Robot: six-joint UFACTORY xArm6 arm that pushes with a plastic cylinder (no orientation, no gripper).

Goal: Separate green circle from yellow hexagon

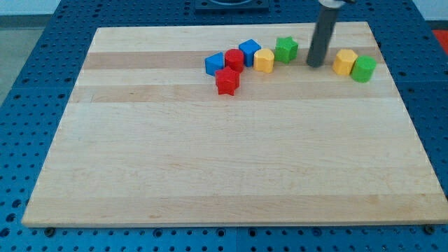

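The green circle [364,68] sits near the view's top right, touching the yellow hexagon [344,61] on its left. My tip [316,65] rests on the board just left of the yellow hexagon, a small gap apart, and right of a green star [285,48]. The rod rises from the tip to the view's top edge.
A cluster lies left of my tip: a yellow block [264,60], a blue block [249,50], a red circle [234,60], a blue block [214,64] and a red star [227,81]. The wooden board [210,161] ends close behind the blocks at the view's top.
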